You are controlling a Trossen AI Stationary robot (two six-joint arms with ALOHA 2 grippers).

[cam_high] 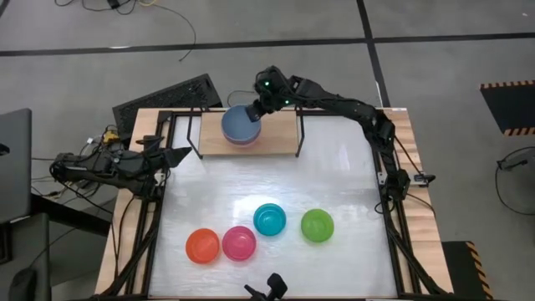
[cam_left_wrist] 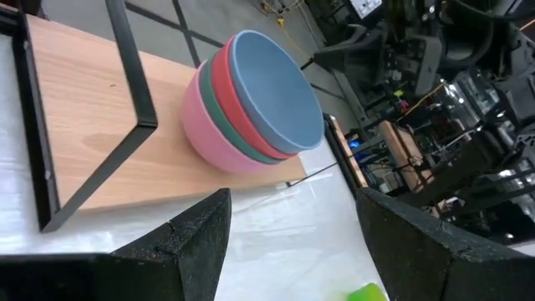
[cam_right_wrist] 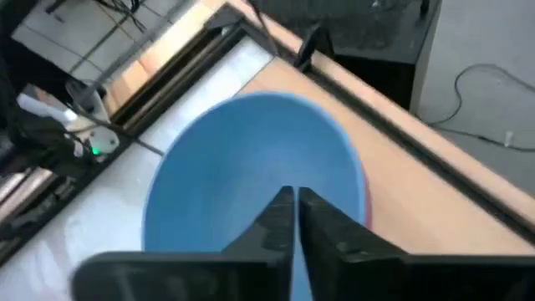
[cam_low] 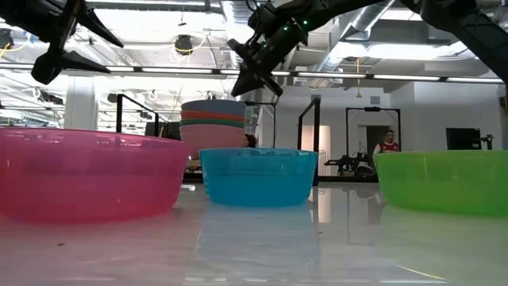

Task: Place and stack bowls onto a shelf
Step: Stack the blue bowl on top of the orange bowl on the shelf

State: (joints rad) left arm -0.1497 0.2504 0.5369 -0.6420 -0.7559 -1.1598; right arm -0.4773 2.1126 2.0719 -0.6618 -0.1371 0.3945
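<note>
Four nested bowls (cam_high: 242, 124), grey-blue on top, sit upper centre on the wooden shelf (cam_high: 282, 138); orange (cam_high: 201, 245), magenta (cam_high: 238, 242), teal (cam_high: 269, 219) and lime (cam_high: 317, 225) bowls lie lower centre.

The white table (cam_high: 334, 176) carries the wooden shelf (cam_high: 284, 138) at upper centre and, along its lower part, orange (cam_high: 202, 245), magenta (cam_high: 238, 242), teal (cam_high: 269, 219) and lime (cam_high: 317, 225) bowls.

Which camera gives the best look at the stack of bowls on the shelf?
The left wrist view: the stack of bowls shows side-on, with pink, green, red and grey-blue layers all distinct. The high view shows mostly the top bowl, the right wrist view mainly its inside, and the low view a distant stack behind the nearer bowls.
</note>
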